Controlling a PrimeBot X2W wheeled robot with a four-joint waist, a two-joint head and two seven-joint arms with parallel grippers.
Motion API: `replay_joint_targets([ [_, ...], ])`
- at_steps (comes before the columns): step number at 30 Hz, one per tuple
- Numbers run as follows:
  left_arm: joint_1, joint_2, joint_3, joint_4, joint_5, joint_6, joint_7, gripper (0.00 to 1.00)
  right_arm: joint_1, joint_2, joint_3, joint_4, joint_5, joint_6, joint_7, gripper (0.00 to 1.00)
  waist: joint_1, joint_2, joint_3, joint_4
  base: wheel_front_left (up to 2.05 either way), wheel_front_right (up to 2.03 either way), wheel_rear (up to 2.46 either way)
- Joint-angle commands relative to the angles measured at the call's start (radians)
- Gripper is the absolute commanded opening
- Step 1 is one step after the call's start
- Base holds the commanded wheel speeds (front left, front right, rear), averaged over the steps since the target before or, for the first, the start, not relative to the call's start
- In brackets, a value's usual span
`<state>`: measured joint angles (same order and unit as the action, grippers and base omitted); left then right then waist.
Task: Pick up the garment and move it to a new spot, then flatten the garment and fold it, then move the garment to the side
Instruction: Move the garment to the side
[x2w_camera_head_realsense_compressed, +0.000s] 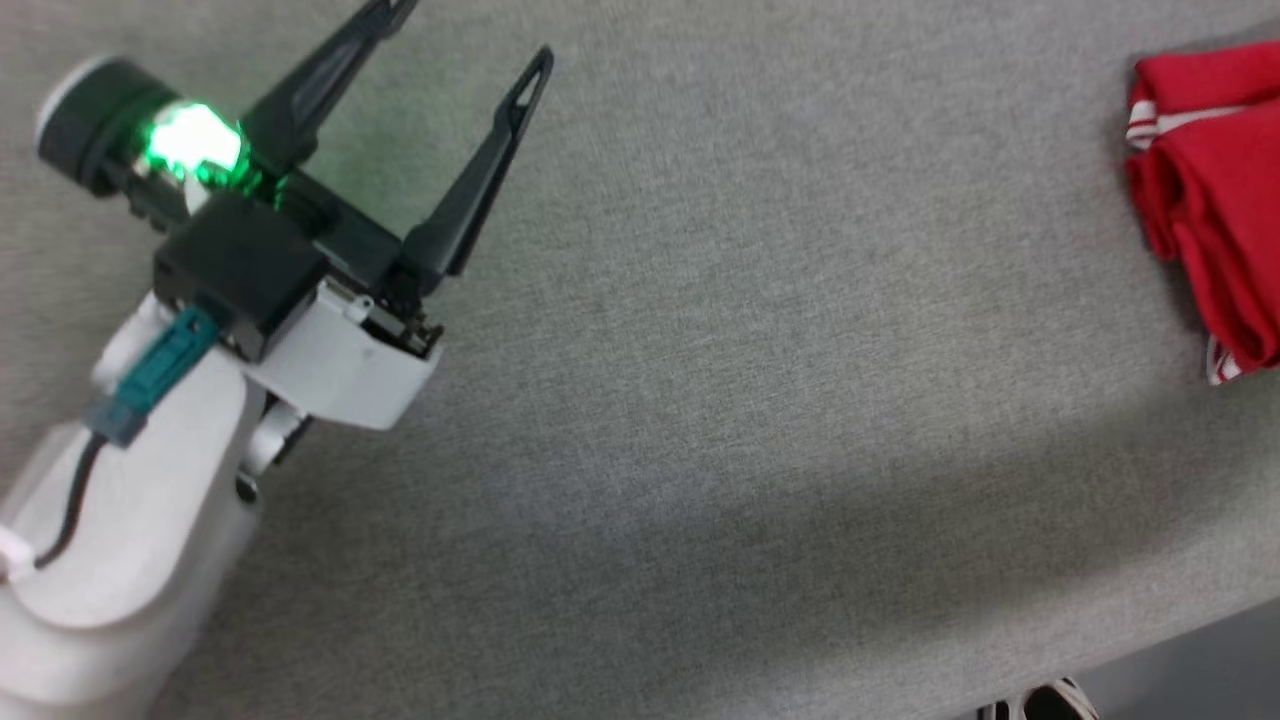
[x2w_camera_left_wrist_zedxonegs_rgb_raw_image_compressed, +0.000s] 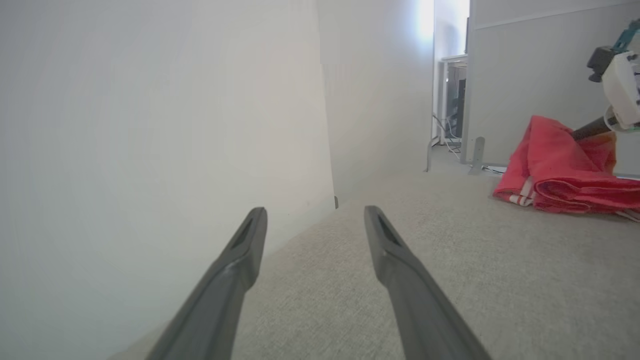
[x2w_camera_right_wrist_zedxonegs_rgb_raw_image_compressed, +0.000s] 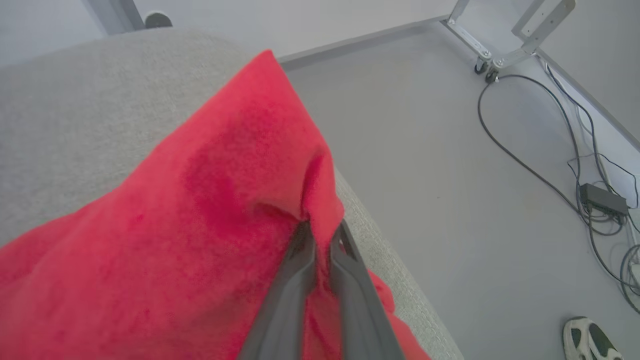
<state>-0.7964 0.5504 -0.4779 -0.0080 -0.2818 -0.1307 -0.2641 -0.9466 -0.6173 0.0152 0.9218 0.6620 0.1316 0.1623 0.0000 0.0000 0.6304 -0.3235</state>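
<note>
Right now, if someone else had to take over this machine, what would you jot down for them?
Left pincer: open, empty, hovering over the grey fabric-covered table.
Right pincer: shut on a fold of the bright red soft knit garment, holding it up in a peak.
Garment: folded near the table's right edge, striped trim showing.
Done: folding, grasp made.
Remaining: seemingly just finishing the setting aside and letting go.

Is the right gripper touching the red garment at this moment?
Touching. The right wrist view shows the right gripper with its fingers shut on a pinched fold of the garment, red cloth bunching around their tips.
</note>
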Motion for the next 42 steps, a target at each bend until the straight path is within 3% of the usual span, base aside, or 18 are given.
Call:
replay_joint_targets([
  [1,-0.022,0.009,-0.010,0.006,-0.004,0.001,0.002,1.00,-0.027,0.011,0.010,0.024,-0.012,-0.002,-0.020,0.00,0.0000,0.0000,0.056,-0.025,0.00,0.00,0.00],
  [13,-0.089,0.033,-0.069,0.029,-0.017,0.001,0.001,1.00,-0.138,0.054,0.101,0.197,-0.042,-0.002,-0.118,0.00,0.0000,0.0000,0.077,-0.028,0.00,0.00,0.00],
  [14,-0.090,0.033,-0.069,0.031,-0.018,0.001,0.001,1.00,-0.142,0.052,0.109,0.204,-0.043,-0.002,-0.127,0.05,0.0000,0.0000,0.076,-0.026,0.00,0.00,0.00],
  [16,-0.089,0.032,-0.069,0.039,-0.019,0.003,0.001,1.00,-0.150,0.045,0.125,0.217,-0.051,-0.002,-0.144,0.76,0.0000,0.0000,0.070,-0.018,0.00,0.00,0.00],
  [17,-0.087,0.030,-0.067,0.042,-0.023,0.005,0.001,1.00,-0.152,0.045,0.136,0.220,-0.051,-0.002,-0.145,1.00,0.0000,0.0000,0.066,-0.014,0.00,0.00,0.00],
  [24,-0.033,-0.004,-0.042,0.061,-0.038,0.023,0.001,1.00,-0.142,0.019,0.201,0.224,-0.039,-0.002,-0.156,1.00,0.0000,0.0000,0.000,0.018,0.00,0.00,0.00],
  [29,0.067,-0.044,-0.002,0.079,-0.031,0.038,0.001,1.00,-0.082,0.008,0.300,0.173,-0.050,-0.002,-0.187,1.00,0.0000,0.0000,-0.099,0.061,0.00,0.00,0.00],
  [35,0.270,-0.115,0.100,0.120,-0.031,0.047,0.001,1.00,0.030,0.010,0.417,0.096,-0.051,-0.002,-0.283,1.00,0.0000,0.0000,-0.241,0.132,0.00,0.00,0.00],
  [42,0.438,-0.204,0.210,0.163,-0.013,0.032,0.000,1.00,0.130,0.041,0.465,0.046,-0.015,-0.002,-0.383,1.00,0.0000,0.0000,-0.355,0.214,0.00,0.00,0.00],
])
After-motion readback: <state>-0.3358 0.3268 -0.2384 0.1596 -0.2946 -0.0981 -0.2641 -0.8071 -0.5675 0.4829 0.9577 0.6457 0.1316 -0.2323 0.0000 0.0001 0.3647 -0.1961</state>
